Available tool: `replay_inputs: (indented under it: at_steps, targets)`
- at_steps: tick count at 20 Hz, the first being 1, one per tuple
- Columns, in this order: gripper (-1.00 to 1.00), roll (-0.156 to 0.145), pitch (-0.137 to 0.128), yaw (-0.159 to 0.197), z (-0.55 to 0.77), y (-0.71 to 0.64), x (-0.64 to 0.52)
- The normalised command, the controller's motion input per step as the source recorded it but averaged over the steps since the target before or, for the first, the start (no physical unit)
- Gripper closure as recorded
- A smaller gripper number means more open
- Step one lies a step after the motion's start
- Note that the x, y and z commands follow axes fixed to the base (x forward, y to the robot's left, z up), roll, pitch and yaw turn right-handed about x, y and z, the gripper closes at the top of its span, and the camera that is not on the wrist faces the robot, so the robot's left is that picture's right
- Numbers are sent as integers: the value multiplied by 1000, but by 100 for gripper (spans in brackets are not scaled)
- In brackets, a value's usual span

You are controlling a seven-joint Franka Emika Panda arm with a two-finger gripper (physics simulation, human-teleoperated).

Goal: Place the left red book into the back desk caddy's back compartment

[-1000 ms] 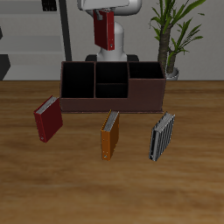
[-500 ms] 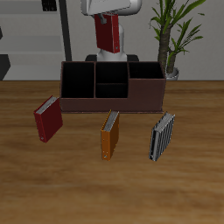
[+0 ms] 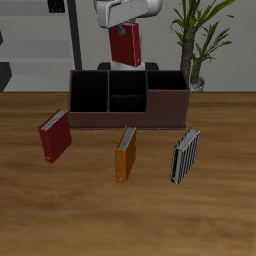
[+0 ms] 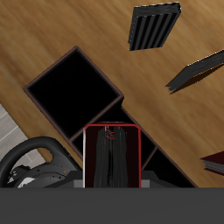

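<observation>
Exterior camera: elevated, facing the brown wooden table point(image 3: 215, 215) from beyond its front edge, moderately distant. Wrist camera: looks steeply down, closer. Both show the long dark reddish-brown open-top caddy point(image 3: 128, 117) point(image 4: 66, 87).

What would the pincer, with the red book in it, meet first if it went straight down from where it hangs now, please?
Probably the back desk caddy. The red book, held in the pincer, hangs above its halved middle section; whether it lines up with the back compartment is unclear.
</observation>
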Motion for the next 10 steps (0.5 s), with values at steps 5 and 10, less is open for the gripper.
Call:
replay_inputs:
  at_steps: [5, 10]
  targets:
    - [100, 5, 19, 93, -167, 140, 36]
    - [100, 7, 32, 75, -182, 120, -39]
